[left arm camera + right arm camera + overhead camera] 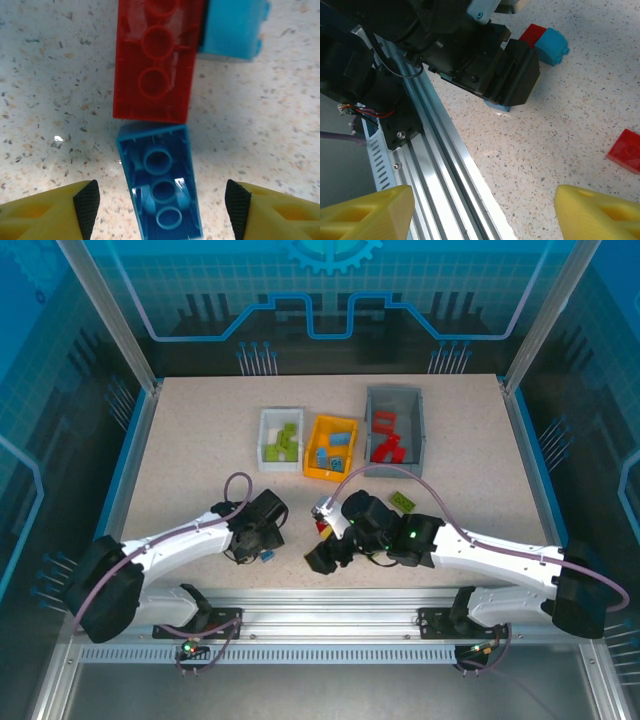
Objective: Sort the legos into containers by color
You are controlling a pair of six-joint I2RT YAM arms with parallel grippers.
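Landmark: the orange-yellow bin (331, 447), set mid-bench (190, 460), with sorted blue legos (323, 457) inside. Just beside it on the left, the white bin (280, 439), holding lime-green legos (286, 445). Near it on the right, the larger grey bin (396, 425), holding red legos (386, 440).

Toward the arm bases from the orange-yellow bin and a little to the left: the left hand (161, 202), low over the bench. Fingers (87, 205) apart, clamped on nothing. Between the black pads, touching neither: a blue brick (162, 185), hollow side up, lying slightly askew to the hand's line. Against its far end, a red brick (155, 60), likewise hollow side up. Edge to edge with that one, a light-blue brick (232, 27), partly cut off by the picture's edge.

Toward the bases from the orange-yellow bin, almost straight below it in the top view: the right hand (485, 210). Yellow fingers (365, 212) wide apart, nothing between them. Beneath it, the bench's near edge and the aluminium rail (445, 165). Ahead of it in the right wrist view, the left arm's black wrist (485, 65), and off to one side a loose red piece (627, 150) flat on the bench.

Toward the bases and to the right of the orange-yellow bin: a single green brick (403, 501), alone on the bench, outside every bin.
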